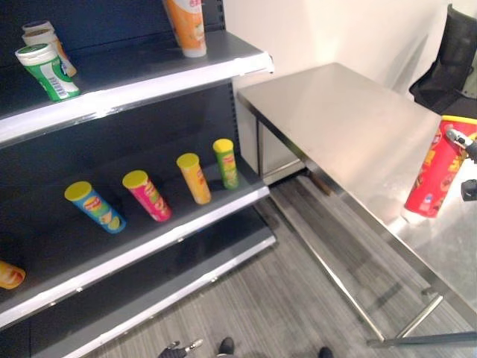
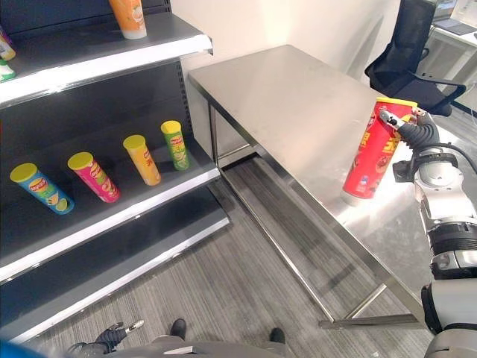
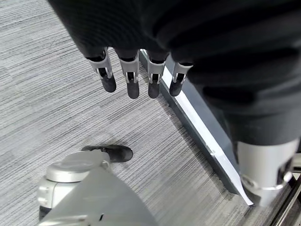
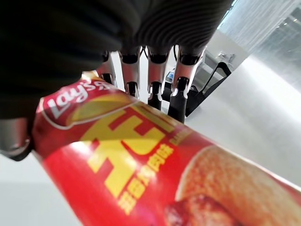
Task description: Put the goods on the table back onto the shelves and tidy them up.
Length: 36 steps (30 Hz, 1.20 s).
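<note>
Leaning on the steel surface [image 2: 298, 97] at three o'clock, the red can [image 2: 370, 160] has our right hand [image 2: 417, 134] at its top, fingers [image 4: 155, 87] curled round it. At nine o'clock, four cans [image 2: 141, 158] line the shelf [image 2: 112, 216]. Our left hand [image 3: 136, 70] hangs low, fingers relaxed.

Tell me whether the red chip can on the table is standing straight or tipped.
Tipped. The red chip can leans, its base on the steel table, with the right robot hand at its yellow-lidded top.
</note>
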Available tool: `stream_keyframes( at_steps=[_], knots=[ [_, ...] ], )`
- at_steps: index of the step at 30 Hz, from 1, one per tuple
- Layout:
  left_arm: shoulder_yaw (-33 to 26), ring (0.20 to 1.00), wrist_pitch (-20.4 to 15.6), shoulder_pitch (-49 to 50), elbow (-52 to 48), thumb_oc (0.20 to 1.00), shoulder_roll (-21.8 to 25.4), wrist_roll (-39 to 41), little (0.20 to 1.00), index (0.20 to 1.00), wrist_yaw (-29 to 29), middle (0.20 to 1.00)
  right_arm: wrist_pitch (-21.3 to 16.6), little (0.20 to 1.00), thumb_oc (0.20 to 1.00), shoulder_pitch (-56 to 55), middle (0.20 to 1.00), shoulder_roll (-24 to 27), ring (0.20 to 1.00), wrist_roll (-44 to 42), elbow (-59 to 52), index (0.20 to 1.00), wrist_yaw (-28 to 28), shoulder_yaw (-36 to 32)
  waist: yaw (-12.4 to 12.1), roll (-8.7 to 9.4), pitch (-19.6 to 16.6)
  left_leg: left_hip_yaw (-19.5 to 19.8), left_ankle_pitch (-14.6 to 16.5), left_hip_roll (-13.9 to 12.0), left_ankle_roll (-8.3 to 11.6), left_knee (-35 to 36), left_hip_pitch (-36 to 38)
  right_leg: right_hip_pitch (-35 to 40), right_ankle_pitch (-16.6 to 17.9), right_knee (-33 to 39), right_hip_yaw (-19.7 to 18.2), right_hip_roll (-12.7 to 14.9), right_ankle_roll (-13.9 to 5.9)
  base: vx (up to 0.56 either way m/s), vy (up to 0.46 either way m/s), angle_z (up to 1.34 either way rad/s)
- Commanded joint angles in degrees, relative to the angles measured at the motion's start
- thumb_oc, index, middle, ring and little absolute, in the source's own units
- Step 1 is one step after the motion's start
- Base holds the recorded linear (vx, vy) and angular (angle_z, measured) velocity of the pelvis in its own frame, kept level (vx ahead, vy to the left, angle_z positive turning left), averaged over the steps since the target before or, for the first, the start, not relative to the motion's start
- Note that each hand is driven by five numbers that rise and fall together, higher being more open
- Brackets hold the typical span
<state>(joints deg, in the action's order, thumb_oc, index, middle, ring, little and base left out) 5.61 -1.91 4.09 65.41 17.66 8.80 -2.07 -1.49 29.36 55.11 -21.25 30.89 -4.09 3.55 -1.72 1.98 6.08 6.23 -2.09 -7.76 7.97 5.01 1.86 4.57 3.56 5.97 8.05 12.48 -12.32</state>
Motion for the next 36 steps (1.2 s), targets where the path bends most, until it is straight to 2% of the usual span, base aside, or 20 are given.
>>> stream_keyframes(
  at_steps=[1,3,8,14,15,17,18,19,20,21,23,25,26,28,29,31,32,33,34,36],
  knots=[
    [-0.3,1.0,-0.4,-3.0,2.2,1.0,3.5,1.6,1.0,1.0,-0.9,1.0,-5.6,0.2,0.2,0.4,0.2,0.3,0.2,-0.9,-7.6,0.2,-3.4,-4.5,0.0,2.41,-0.1,-4.2,4.0,3.1,-1.97,0.0,2.0,3.8,-8.8,-1.3,2.6,-8.1,5.66,-0.02,-0.046,-0.02],
    [-1.6,1.0,-0.4,-3.0,1.8,1.0,3.1,0.9,1.0,1.0,-1.2,1.0,-7.6,0.2,0.2,-4.4,0.2,-3.0,0.2,0.6,-16.8,0.2,-4.7,-9.5,-0.1,2.22,-0.4,-3.8,3.9,2.6,-1.72,0.0,2.4,4.0,-9.3,-1.5,2.6,-8.7,6.06,-0.05,-0.09,-0.1],
    [-1.9,1.0,-0.5,-3.6,1.5,1.0,2.8,0.5,1.0,1.0,-1.5,1.0,-8.9,0.2,0.2,-6.4,0.2,-5.0,0.2,1.6,-23.5,0.2,-4.7,-11.1,-0.5,2.32,-0.4,-3.3,3.0,1.6,-1.07,0.0,2.1,4.1,-9.8,-1.4,2.7,-9.7,6.84,-0.06,-0.074,-0.03],
    [-2.4,1.0,-0.9,-5.2,-0.1,1.0,2.5,2.8,1.0,1.0,-1.9,1.0,-10.1,0.2,0.2,-5.8,0.2,-5.0,0.2,2.7,-29.7,0.2,-5.4,-11.8,-1.8,2.68,3.1,-0.1,-2.4,1.7,0.76,-0.6,-6.0,0.8,-10.0,-1.2,5.6,-10.2,7.53,-0.25,-0.03,0.28],
    [-2.5,1.0,-1.1,-5.3,-0.8,1.0,2.2,3.6,1.0,1.0,-1.7,1.0,-10.1,0.2,0.2,-6.7,0.2,-4.4,0.2,4.2,-31.6,0.2,-6.2,-13.3,-1.7,2.76,3.4,-1.8,-2.0,0.7,0.6,-1.0,-7.3,-0.6,-9.7,-1.8,8.0,-8.9,7.28,-0.16,0.114,1.0],
    [-2.6,1.0,-1.2,-5.3,-1.0,1.0,2.0,3.8,1.0,1.0,-1.7,1.0,-9.9,0.2,0.2,-7.2,0.2,-4.2,0.2,5.1,-32.4,0.2,-6.5,-14.0,-1.3,2.74,3.3,-3.0,-1.8,-0.6,0.39,-1.5,-7.4,-1.6,-9.0,-2.2,8.8,-8.0,7.05,-0.12,0.13,0.88],
    [-2.9,1.0,-1.3,-5.2,-1.2,1.0,1.9,4.0,1.0,1.0,-1.6,1.0,-9.8,0.2,0.2,-7.9,0.2,-4.1,0.2,5.6,-33.1,0.2,-6.6,-14.5,-0.9,2.78,3.3,-4.3,-1.2,-2.5,0.47,-2.4,-6.8,-2.3,-8.7,-2.7,9.6,-7.1,6.88,-0.09,0.295,0.8],
    [-3.4,1.0,-1.4,-5.5,-1.4,1.0,1.7,4.3,1.0,1.0,-1.7,1.0,-9.6,0.2,0.2,-9.8,0.2,-3.6,0.2,7.0,-34.3,0.2,-6.7,-15.6,0.3,2.56,2.8,-6.4,-1.1,-7.5,1.15,-3.6,-4.9,-3.0,-8.1,-3.2,10.7,-5.1,6.3,-0.08,0.363,0.54],
    [-3.6,1.0,-1.4,-5.6,-1.4,1.0,1.7,4.3,1.0,1.0,-1.8,1.0,-9.3,0.2,0.2,-10.5,0.2,-3.5,0.2,7.3,-34.6,0.2,-6.5,-15.9,0.7,2.4,2.5,-6.8,-1.6,-8.8,1.51,-3.9,-4.4,-3.2,-7.7,-3.1,11.0,-4.4,6.02,-0.05,0.287,0.48],
    [-3.5,1.0,-1.4,-5.6,-1.4,1.0,1.7,4.3,1.0,1.0,-1.8,1.0,-9.3,0.2,0.2,-10.6,0.2,-3.6,0.2,7.4,-34.7,0.2,-6.5,-16.0,0.7,2.31,2.5,-6.7,-1.7,-8.9,1.58,-3.9,-4.4,-3.2,-7.7,-3.1,11.1,-4.5,6.05,0.0,0.213,0.36],
    [-3.6,1.0,-1.7,-5.7,-1.3,1.0,1.7,3.7,1.0,1.0,-2.2,1.0,-8.9,0.2,0.2,-12.4,0.2,-3.6,0.2,8.3,-34.9,0.2,-6.3,-16.8,1.7,1.27,1.7,-5.8,-3.3,-11.9,3.48,-4.2,-1.9,-2.9,-7.0,-2.8,11.0,-3.3,5.1,0.03,0.333,0.45],
    [-3.4,1.0,-1.6,-5.7,-1.6,1.0,1.8,3.0,1.0,1.0,-2.3,1.0,-8.6,0.2,0.2,-13.4,0.2,-3.7,0.2,8.9,-35.5,0.2,-6.2,-17.3,2.0,0.5,1.4,-4.5,-3.1,-12.1,4.32,-3.9,-1.0,-2.6,-6.6,-2.6,11.0,-3.1,4.56,0.05,0.344,0.16],
    [-2.8,1.0,-1.6,-5.9,-1.1,1.0,1.6,1.9,1.0,1.0,-2.3,1.0,-8.5,0.2,0.2,-14.3,0.2,-4.1,0.2,8.9,-36.0,0.2,-5.9,-18.4,2.6,-0.37,0.8,-4.2,0.0,-10.8,4.19,-3.4,-0.7,-1.9,-5.3,-2.5,10.8,-1.2,3.24,0.05,0.309,0.17],
    [-2.4,1.0,-1.5,-5.9,-1.0,1.0,1.6,1.3,1.0,1.0,-2.2,1.0,-8.2,0.2,0.2,-14.7,0.2,-4.6,0.2,9.0,-35.9,0.2,-5.9,-18.6,2.8,-0.46,0.7,-5.0,1.7,-9.7,3.83,-3.9,-0.8,-1.7,-4.4,-2.6,10.8,0.1,2.67,0.04,0.469,0.23],
    [-1.7,1.0,-1.2,-6.8,-0.6,1.0,1.6,0.0,1.0,1.0,-2.2,1.0,-7.7,0.2,0.2,-15.4,0.2,-6.5,0.2,9.6,-36.0,0.2,-6.1,-18.5,2.8,0.25,0.4,-6.1,5.0,-6.8,2.27,-4.8,-0.4,-1.7,-1.9,-2.8,9.9,3.3,1.15,0.01,0.65,0.13],
    [-1.4,1.0,-0.9,-7.8,-1.0,1.0,2.5,-1.3,1.0,1.0,-2.8,1.0,-6.9,0.2,0.2,-15.5,0.2,-9.1,0.2,11.6,-37.1,0.2,-6.1,-17.6,2.9,1.34,1.0,-7.4,7.9,-2.6,-0.43,-5.3,-0.4,-4.4,3.6,-4.5,8.3,7.7,-0.92,-0.07,0.598,0.05],
    [-1.5,1.0,-0.9,-7.8,-1.0,1.0,2.5,-1.3,1.0,1.0,-2.8,1.0,-6.8,0.2,0.2,-15.5,0.2,-9.2,0.2,11.6,-37.2,0.2,-6.1,-17.6,2.7,1.69,0.9,-7.7,7.9,-2.2,-0.67,-5.4,-0.5,-4.7,3.8,-4.6,7.9,8.2,-1.13,-0.1,0.41,-0.1],
    [-1.5,1.0,-0.9,-8.0,-1.0,1.0,2.7,-1.7,1.0,1.0,-3.0,1.0,-6.9,0.2,0.2,-15.4,0.2,-9.8,0.2,11.9,-37.5,0.2,-6.1,-17.1,2.8,1.78,1.3,-8.0,8.1,-1.2,-1.28,-5.2,-0.5,-5.8,6.6,-5.6,7.5,9.6,-1.76,-0.15,0.394,-0.21],
    [-2.0,1.0,-0.7,-8.3,-1.4,1.0,3.4,-1.8,1.0,1.0,-3.3,1.0,-6.6,0.2,0.2,-15.3,0.2,-10.7,0.2,12.8,-38.3,0.2,-6.1,-16.5,2.5,1.32,2.2,-9.0,7.7,0.3,-2.65,-4.0,-0.5,-8.0,7.0,-7.5,6.4,10.4,-1.21,-0.16,0.384,-0.32],
    [-2.1,1.0,-0.7,-8.4,-1.4,1.0,3.7,-2.2,1.0,1.0,-3.3,1.0,-6.5,0.2,0.2,-15.5,0.2,-11.0,0.2,13.2,-38.5,0.2,-6.2,-16.7,2.6,1.22,2.2,-9.0,6.8,1.0,-3.16,-2.9,-0.7,-8.9,5.8,-8.7,4.8,9.6,-0.52,-0.14,0.382,-0.14]
  ],
)
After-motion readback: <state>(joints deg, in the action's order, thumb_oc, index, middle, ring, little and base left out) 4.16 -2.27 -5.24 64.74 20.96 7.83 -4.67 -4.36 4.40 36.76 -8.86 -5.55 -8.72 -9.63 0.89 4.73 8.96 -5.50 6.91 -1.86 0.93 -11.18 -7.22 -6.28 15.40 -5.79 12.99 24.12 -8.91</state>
